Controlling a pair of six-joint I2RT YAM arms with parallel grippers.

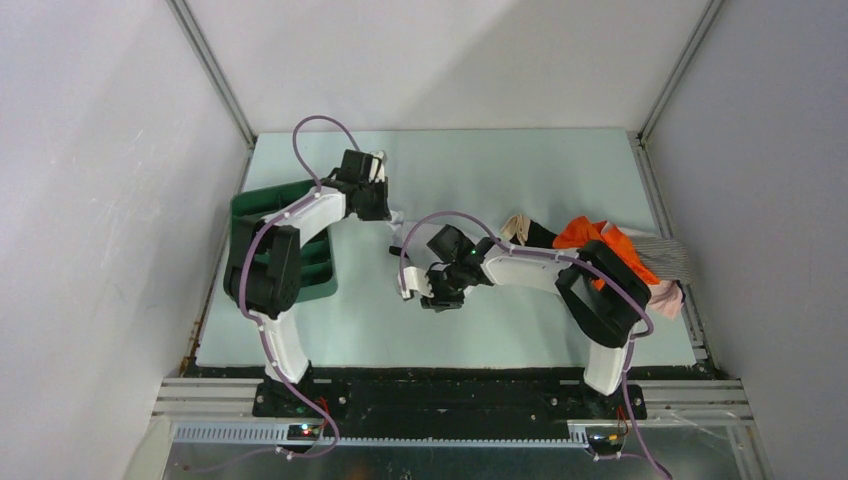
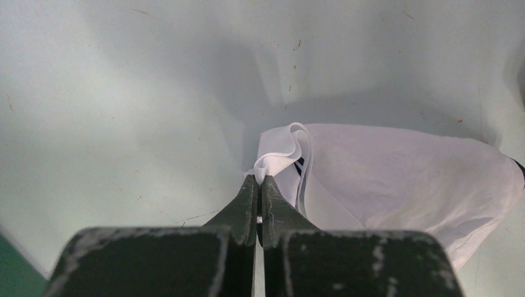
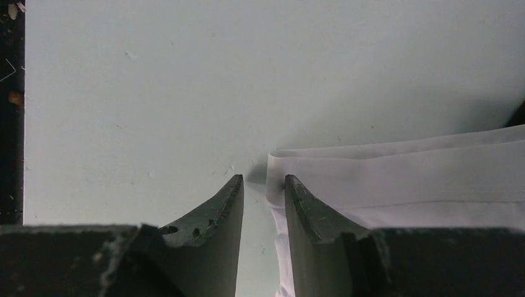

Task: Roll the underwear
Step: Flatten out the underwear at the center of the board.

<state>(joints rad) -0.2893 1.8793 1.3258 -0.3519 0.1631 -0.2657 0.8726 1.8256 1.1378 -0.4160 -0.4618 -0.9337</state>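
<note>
The underwear (image 2: pixel 396 167) is white and lies flat on the pale green table between the two arms. My left gripper (image 2: pixel 260 179) is shut on a raised fold of its waistband (image 2: pixel 282 154). In the top view that gripper (image 1: pixel 386 205) is at the cloth's far end and my right gripper (image 1: pixel 424 292) at its near end. In the right wrist view, the right gripper (image 3: pixel 264 181) stands open low over the table. The underwear's folded corner (image 3: pixel 275 179) sits in the gap against the right finger (image 3: pixel 309 210). Most of the cloth is hidden under the arms in the top view.
A dark green bin (image 1: pixel 300 250) stands at the left edge, beside the left arm. A pile of other clothes, orange (image 1: pixel 590 235) and grey-striped (image 1: pixel 668 255), lies at the right edge behind the right arm. The table's dark edge (image 3: pixel 11 124) runs down the left of the right wrist view.
</note>
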